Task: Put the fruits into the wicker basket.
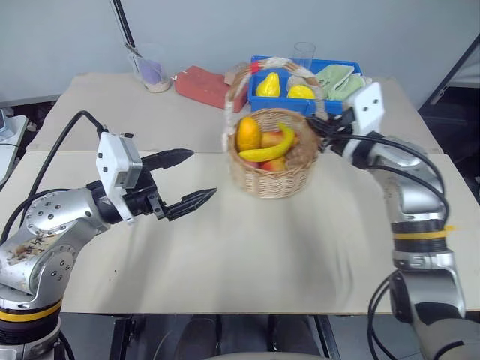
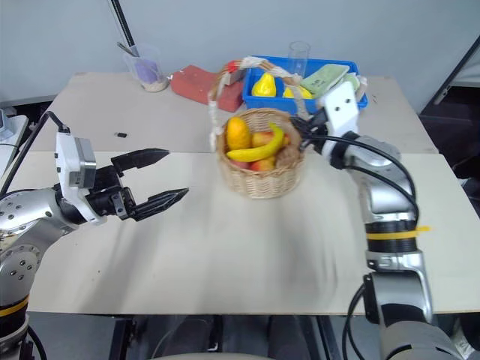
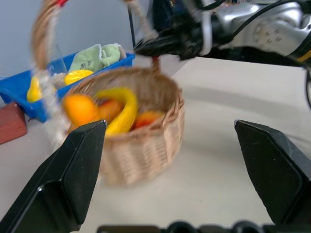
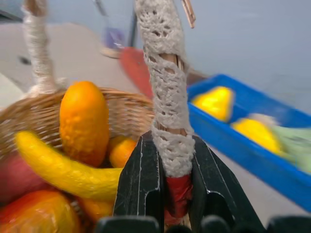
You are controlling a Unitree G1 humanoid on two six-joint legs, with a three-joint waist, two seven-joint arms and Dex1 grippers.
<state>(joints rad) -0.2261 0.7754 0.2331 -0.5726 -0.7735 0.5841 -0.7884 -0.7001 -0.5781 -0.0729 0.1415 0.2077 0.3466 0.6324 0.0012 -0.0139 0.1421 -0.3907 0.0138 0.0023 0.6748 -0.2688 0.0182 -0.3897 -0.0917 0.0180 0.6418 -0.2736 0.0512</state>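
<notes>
Your right gripper [image 4: 167,170] is clenched on the wicker basket [image 1: 270,176] handle – banana [image 1: 271,148] and mango [image 1: 248,133] inside – while your left gripper [image 1: 193,178], at the basket's nine o'clock, gapes wide, holding nothing.

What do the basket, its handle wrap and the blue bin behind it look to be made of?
The round light-brown woven basket looks like wicker, matte, with its weave showing. Its arched handle is wrapped in white lace-like cloth with open holes, and glossy red tape sits lower down, where the right end effector clamps it. The blue bin looks like smooth moulded plastic, though that is less certain.
</notes>
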